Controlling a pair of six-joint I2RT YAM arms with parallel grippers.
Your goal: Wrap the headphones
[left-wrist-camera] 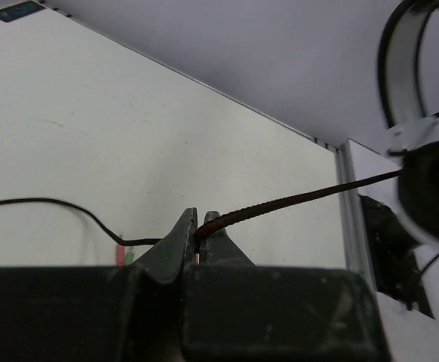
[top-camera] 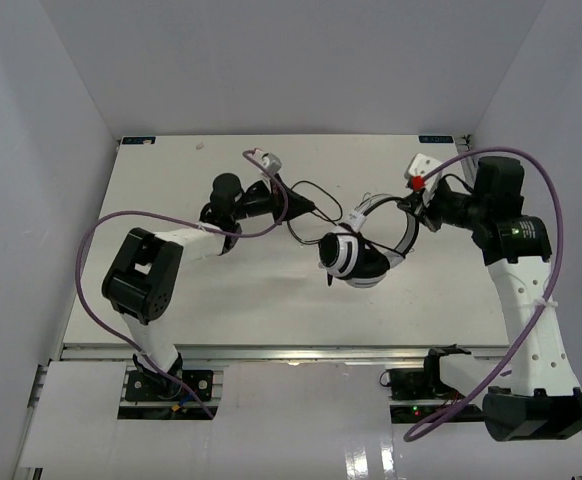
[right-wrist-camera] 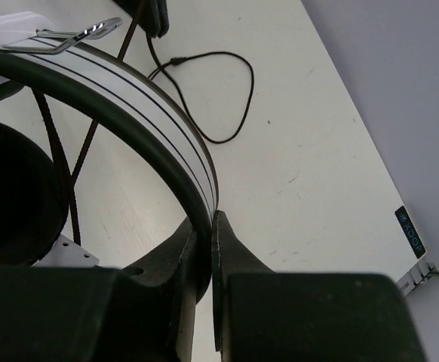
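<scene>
The headphones (top-camera: 356, 258) hang just above the middle of the table, their white-and-black earcups low and the dark headband (top-camera: 407, 232) arching up to the right. My right gripper (top-camera: 418, 212) is shut on that headband; in the right wrist view the striped band (right-wrist-camera: 151, 113) runs down between the fingers of the right gripper (right-wrist-camera: 210, 219). My left gripper (top-camera: 311, 207) is shut on the thin black cable (top-camera: 323, 189). In the left wrist view the cable (left-wrist-camera: 295, 200) stretches taut from the left gripper (left-wrist-camera: 198, 219) to an earcup (left-wrist-camera: 431, 188). Its slack end (left-wrist-camera: 53, 202) lies on the table.
A white block with a red piece (top-camera: 421, 168) sits on the right arm's wrist. Purple arm cables (top-camera: 96, 250) loop beside both arms. White enclosure walls (top-camera: 41, 200) close in the table on the left, back and right. A loose cable loop (right-wrist-camera: 234, 98) lies on the table.
</scene>
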